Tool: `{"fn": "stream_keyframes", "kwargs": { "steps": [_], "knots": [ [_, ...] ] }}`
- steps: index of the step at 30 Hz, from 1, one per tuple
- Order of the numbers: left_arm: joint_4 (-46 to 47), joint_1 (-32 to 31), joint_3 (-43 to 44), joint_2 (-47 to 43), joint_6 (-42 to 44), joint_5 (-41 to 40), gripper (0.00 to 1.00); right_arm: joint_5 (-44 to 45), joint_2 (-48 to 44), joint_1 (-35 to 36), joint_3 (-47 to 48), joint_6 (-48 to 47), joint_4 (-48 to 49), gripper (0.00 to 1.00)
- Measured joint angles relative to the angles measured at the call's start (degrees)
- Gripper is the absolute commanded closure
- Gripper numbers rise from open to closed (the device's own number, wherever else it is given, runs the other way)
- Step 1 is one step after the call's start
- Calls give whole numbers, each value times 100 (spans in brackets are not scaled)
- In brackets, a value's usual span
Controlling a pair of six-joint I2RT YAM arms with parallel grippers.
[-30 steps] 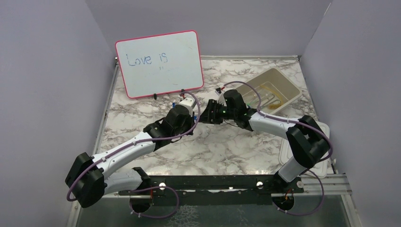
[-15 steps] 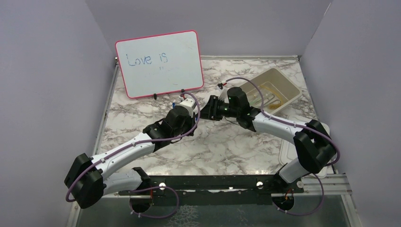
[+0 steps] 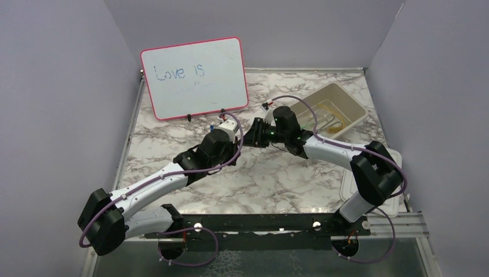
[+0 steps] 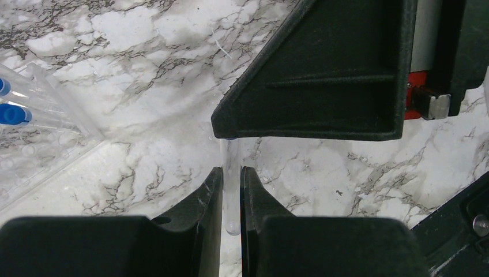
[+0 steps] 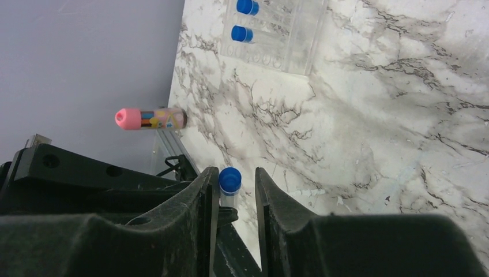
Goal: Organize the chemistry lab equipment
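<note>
My left gripper point(image 4: 231, 170) is shut on a clear tube point(image 4: 232, 193) and holds it well above the marble table. The tube's blue cap point(image 5: 230, 179) sits between the fingers of my right gripper point(image 5: 234, 171), whose jaws stand apart, with a gap on the cap's right side. In the top view the two grippers, left point(image 3: 239, 134) and right point(image 3: 252, 131), meet tip to tip in front of the whiteboard. A clear rack point(image 5: 271, 34) holds two more blue-capped tubes; it also shows in the left wrist view point(image 4: 34, 133). An amber hose and wire tongs lie in the beige tub point(image 3: 352, 105).
The pink-framed whiteboard point(image 3: 196, 78) stands at the back left. The tub's lid point(image 3: 372, 184) lies at the right edge by the right arm. A pink-capped marker point(image 5: 150, 118) lies near the wall. Grey walls enclose the table on three sides.
The right arm drew back slightly, then came back toward the left gripper. The left arm has barely moved and still holds the tube.
</note>
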Motion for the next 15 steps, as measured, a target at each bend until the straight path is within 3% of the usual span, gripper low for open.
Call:
{"fn": "stream_keyframes", "kwargs": {
  "steps": [4,7,10,15],
  "knots": [
    [2,0,-11,-9,0,0,90,-74,2,0,13,-2,96,83],
    [7,0,-13,-35,-2,-2,65,-114,2,2,13,-4,188,85],
    [-13,0,-13,-109,-28,-68,53,-116,2,2,9,-37,345,85],
    [-245,-2,-7,-367,-44,-490,49,199,-11,2,9,-426,557,85]
  ]
}}
